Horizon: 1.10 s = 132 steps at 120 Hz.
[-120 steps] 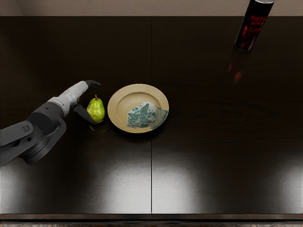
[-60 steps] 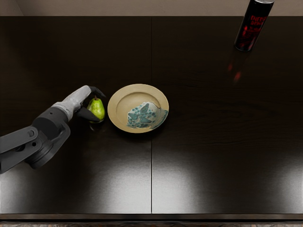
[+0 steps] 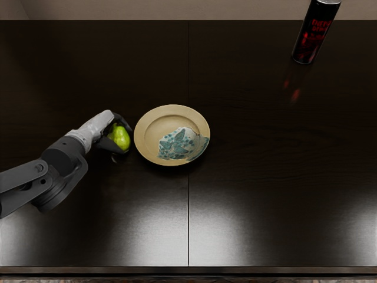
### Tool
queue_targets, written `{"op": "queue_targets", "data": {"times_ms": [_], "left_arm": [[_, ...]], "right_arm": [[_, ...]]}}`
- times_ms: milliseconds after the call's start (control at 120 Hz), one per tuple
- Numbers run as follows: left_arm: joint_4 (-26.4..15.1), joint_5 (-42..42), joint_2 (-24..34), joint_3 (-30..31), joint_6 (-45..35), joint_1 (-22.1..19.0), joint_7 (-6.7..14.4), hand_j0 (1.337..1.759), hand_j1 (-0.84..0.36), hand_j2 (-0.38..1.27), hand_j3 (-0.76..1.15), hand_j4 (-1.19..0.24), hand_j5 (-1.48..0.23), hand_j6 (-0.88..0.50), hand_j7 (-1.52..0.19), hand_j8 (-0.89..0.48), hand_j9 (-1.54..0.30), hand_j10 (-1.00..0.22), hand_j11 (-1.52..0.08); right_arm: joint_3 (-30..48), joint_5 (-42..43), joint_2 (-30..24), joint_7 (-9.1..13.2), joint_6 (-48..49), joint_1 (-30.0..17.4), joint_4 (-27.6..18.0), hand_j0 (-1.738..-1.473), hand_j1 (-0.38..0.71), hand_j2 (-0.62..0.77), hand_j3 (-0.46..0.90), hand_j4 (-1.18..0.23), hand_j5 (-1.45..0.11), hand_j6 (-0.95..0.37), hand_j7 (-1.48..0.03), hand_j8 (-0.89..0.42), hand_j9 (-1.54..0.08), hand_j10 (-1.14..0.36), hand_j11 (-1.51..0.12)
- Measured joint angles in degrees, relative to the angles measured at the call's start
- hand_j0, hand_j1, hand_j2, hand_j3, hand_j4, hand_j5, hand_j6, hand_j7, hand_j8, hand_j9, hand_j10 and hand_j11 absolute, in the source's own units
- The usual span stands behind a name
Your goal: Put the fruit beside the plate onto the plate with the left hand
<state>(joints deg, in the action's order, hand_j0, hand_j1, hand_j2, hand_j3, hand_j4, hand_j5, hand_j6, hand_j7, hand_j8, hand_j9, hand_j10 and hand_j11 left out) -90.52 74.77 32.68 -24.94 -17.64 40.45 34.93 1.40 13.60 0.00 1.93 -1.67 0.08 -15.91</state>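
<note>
Head view: a dark, glossy bench (image 3: pixel 265 177) fills the picture, with a thin seam running from 12 to 6 o'clock through its middle. A little left of centre lies a round tan plate (image 3: pixel 158 121). A blue-green pattern covers the part of its well toward 4 o'clock, and nothing lies on it.

At the plate's 9 o'clock, just beside its rim and off it, is the green pear (image 3: pixel 122 138). The left hand (image 3: pixel 112 137) has its dark fingers (image 3: pixel 119 150) wrapped around the pear from the 9 o'clock side, one curling over the top and others under the bottom, so only the fruit's side facing the plate shows. The hand is closed on the pear. Whether the pear rests on the bench or is raised slightly off it cannot be told.

The left arm (image 3: pixel 50 171) comes in from the picture's left edge at about 8 o'clock, grey and dark, its light grey forearm slanting up toward the hand.

Well apart, at the bench's 1 o'clock corner, a dark can with red lettering (image 3: pixel 314 29) stands upright, its reddish reflection showing on the bench below it.
</note>
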Motion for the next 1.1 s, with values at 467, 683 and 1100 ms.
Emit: {"op": "queue_targets", "data": {"times_ms": [467,683,1100], "left_arm": [[2.0,-7.6,0.5,0.3,0.1,5.2,0.1,1.654,-0.24,0.51,0.00,-0.69,-0.81,-0.49,-0.83,-0.42,-0.85,-0.55,-0.87],[4.0,-17.4,0.5,0.4,0.4,13.5,0.1,1.657,-0.27,0.66,0.00,-0.67,-0.86,-0.51,-0.86,-0.44,-0.86,-0.59,-0.86],[4.3,-21.8,-7.6,3.3,0.4,17.7,0.1,1.657,-0.30,0.70,0.00,-0.66,-0.87,-0.51,-0.87,-0.45,-0.87,-0.60,-0.87]], "right_arm": [[0.0,0.0,0.0,0.0,0.0,0.0,0.0,-1.658,-0.35,0.00,0.00,0.00,0.00,0.00,0.00,0.00,0.00,0.00,0.00],[0.0,0.0,0.0,0.0,0.0,0.0,0.0,-1.658,-0.35,0.00,0.00,0.00,0.00,0.00,0.00,0.00,0.00,0.00,0.00],[0.0,0.0,0.0,0.0,0.0,0.0,0.0,-1.658,-0.35,0.00,0.00,0.00,0.00,0.00,0.00,0.00,0.00,0.00,0.00]]}}
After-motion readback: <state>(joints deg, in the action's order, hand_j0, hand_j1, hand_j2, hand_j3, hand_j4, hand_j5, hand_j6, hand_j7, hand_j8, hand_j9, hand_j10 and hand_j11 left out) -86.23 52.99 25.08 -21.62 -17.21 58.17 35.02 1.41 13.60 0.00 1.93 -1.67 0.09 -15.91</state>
